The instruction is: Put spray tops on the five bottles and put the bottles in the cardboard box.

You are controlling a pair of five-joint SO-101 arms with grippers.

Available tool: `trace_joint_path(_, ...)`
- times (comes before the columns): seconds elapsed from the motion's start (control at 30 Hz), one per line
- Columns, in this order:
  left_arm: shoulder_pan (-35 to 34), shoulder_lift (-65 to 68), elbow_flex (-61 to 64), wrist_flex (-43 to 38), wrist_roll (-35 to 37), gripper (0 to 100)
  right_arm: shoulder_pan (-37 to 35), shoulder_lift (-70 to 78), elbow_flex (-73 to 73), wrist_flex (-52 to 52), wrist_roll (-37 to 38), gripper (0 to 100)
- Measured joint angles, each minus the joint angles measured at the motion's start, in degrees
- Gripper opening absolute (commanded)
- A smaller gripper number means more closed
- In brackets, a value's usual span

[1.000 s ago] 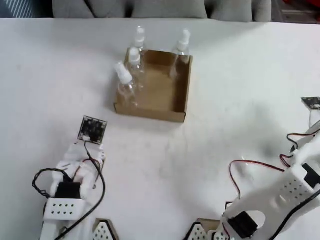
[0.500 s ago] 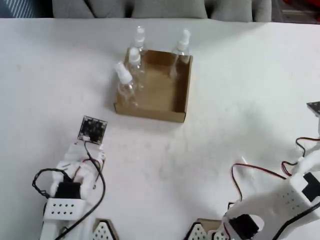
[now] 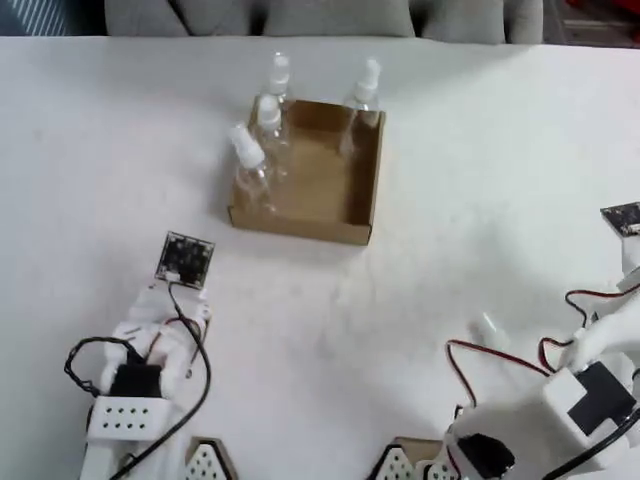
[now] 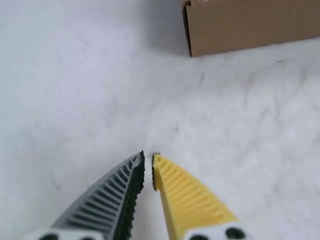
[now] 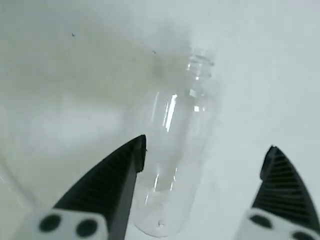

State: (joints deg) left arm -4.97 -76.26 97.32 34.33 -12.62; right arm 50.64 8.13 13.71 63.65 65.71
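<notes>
Right gripper agape over clear, open-necked bottle

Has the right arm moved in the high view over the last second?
Yes. The right arm has shifted down and to the left in the picture, while the cardboard box has stayed put.

Four sprayer-topped bottles stand upright at the cardboard box; an uncapped bottle lies flat.
</notes>
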Motion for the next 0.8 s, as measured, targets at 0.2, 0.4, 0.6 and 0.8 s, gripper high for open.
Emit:
trace_joint_path(0.2,0.0,0.0,0.0,0.0,0.0,4,-2.29,3.87,0.0,-2.29,0.0,32.0)
trace_joint_path(0.4,0.0,0.0,0.0,0.0,0.0,4,-2.2,5.1,0.0,-3.96,0.0,31.9)
trace_joint_path(0.6,0.0,0.0,0.0,0.0,0.0,4,-2.64,8.62,0.09,-4.92,0.0,29.6)
trace_joint_path(0.8,0.0,0.0,0.0,0.0,0.0,4,-3.43,9.93,0.0,-6.68,-0.18,0.2)
